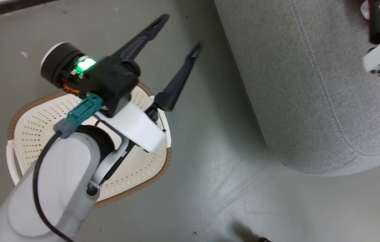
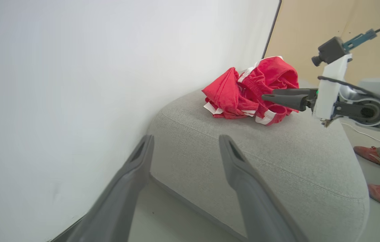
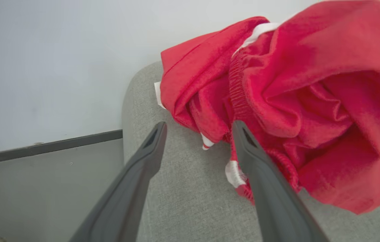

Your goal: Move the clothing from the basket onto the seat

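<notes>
Your left end effector (image 1: pixel 181 31) hangs over the grey floor (image 1: pixel 193 188), between the basket (image 1: pixel 32 131) and the seat (image 1: pixel 311 84). Its 2 dark fingers are spread wide apart with nothing between them. They point toward the long edge of the seat. A green light (image 1: pixel 85 64) glows on its wrist. The pale left forearm (image 1: pixel 52 188) crosses above the basket and hides its middle. The basket stands on the floor well apart from the seat, and its brown rim and perforated cream wall show around the arm.

The red clothing (image 2: pixel 243 90) lies on the seat in a crumpled heap with white trim showing. It sits toward the seat's far end, close to the edge that runs along the white wall (image 2: pixel 59 84).

Your right end effector (image 3: pixel 200 126) is low over the seat at the near side of that heap. Its 2 fingers are apart. In the right wrist view, the finger on that view's right lies against the red fabric, and the other is over bare grey upholstery. No fabric is pinched between them.

In the left wrist view, 2 red shoes (image 2: pixel 375 156) of a person stand on the floor past the seat's rounded corner.
</notes>
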